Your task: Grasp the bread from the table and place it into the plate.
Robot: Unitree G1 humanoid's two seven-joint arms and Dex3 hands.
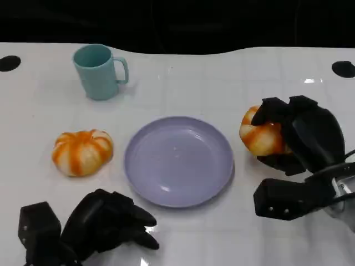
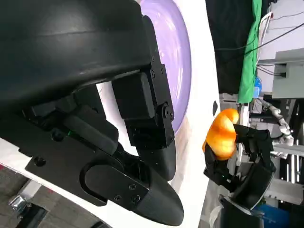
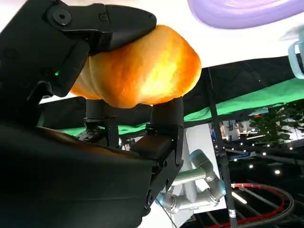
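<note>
An orange-and-white bread roll (image 1: 260,137) sits just right of the lavender plate (image 1: 178,160), clasped by the robot's right hand (image 1: 294,138), whose black fingers (image 3: 118,21) wrap over and under it. A second bread roll (image 1: 82,152) lies on the white table (image 1: 222,77) left of the plate. The left hand (image 1: 108,221) rests nearer than the plate, fingers curled, holding nothing. A teal mug (image 1: 100,71) stands beyond the plate.

Bread (image 3: 142,71) in right hand (image 3: 95,95)
</note>
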